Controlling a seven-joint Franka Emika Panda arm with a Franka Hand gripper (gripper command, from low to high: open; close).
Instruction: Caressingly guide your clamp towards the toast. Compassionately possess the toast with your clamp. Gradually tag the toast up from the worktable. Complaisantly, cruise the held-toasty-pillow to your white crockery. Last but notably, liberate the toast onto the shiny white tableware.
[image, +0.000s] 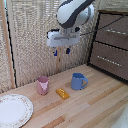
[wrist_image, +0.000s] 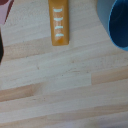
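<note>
Toast (image: 62, 93): small flat orange-yellow block, pale marks down its top in wrist view (wrist_image: 59, 22), flat on tabletop (image: 95, 102) between pink mug (image: 43, 85) and blue mug (image: 78, 81), touching neither. White plate (image: 14, 110) well apart, at exterior view's left edge. Gripper (image: 62, 51) high above toast, fingers apart, empty. Light wood planks; woven screen (image: 35, 35) and brown drawers (image: 111, 47) behind.
</note>
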